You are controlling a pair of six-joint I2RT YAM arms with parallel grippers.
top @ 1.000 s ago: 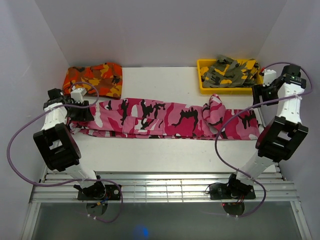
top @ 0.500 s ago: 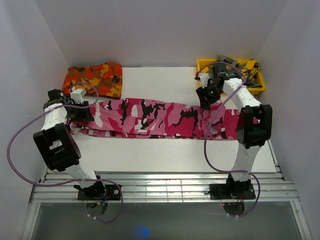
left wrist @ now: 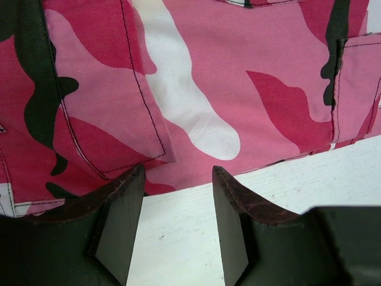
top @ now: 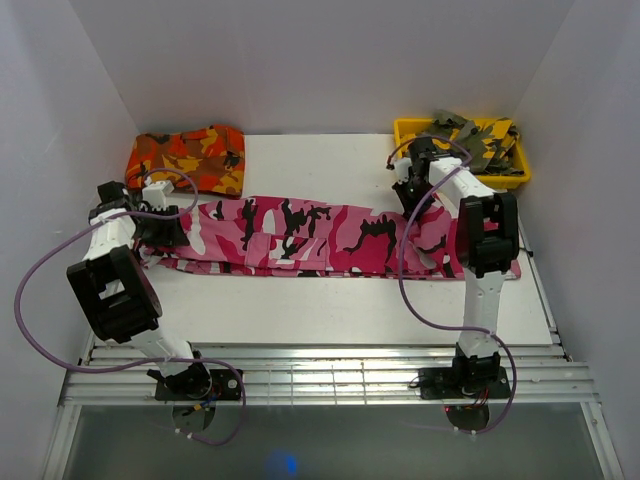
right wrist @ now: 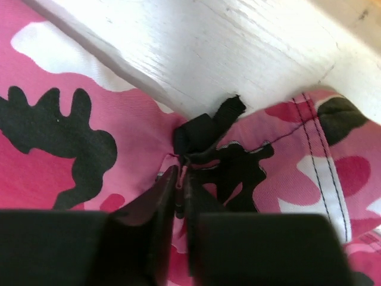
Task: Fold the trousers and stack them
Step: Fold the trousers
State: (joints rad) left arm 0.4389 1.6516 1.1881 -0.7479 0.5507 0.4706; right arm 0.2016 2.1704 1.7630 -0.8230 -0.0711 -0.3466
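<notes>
One pair of pink camouflage trousers (top: 300, 235) lies stretched across the tabletop (top: 330, 310). My left jaws stand apart, empty, at its left edge; my right jaws are pinched closed on a fabric fold near the far right.

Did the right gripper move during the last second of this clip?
Yes. In the top view the right gripper swung left, from by the yellow bin's right end to its left corner, where it now pinches the trousers.
</notes>
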